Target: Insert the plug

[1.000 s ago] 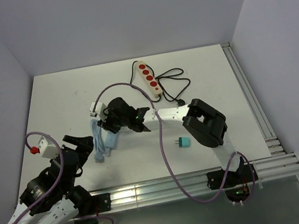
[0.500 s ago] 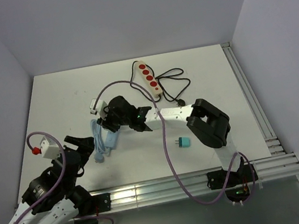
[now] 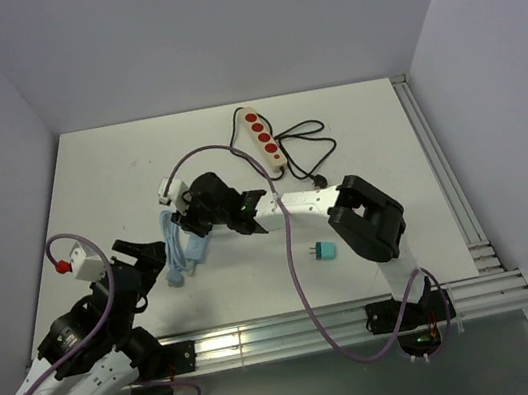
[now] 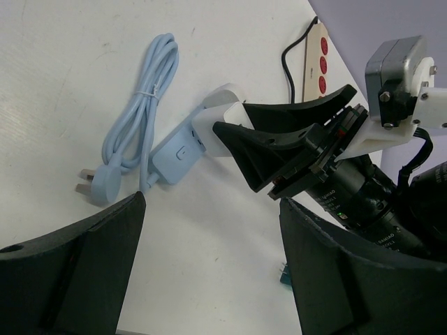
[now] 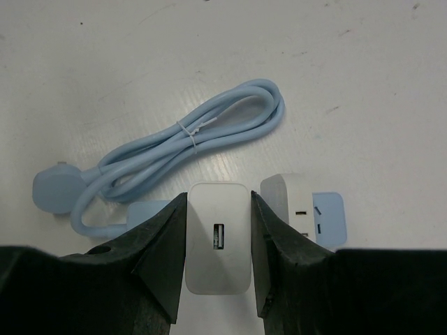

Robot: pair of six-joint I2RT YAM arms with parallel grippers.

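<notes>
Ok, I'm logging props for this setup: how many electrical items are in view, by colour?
White: 2, a charger and an adapter
Light blue: 1, an extension cord
Teal: 1, a plug
Cream and red: 1, a power strip
Total: 5

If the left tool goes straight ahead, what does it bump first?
Probably the right tool or the white piece it holds, just ahead of the left tool, though depth is unclear.

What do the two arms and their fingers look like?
The right arm and the left arm have white links and black joints; a purple cable runs along each. The right one shows a green light, the left a white box with a red tip. The fingers are black wedges.
</notes>
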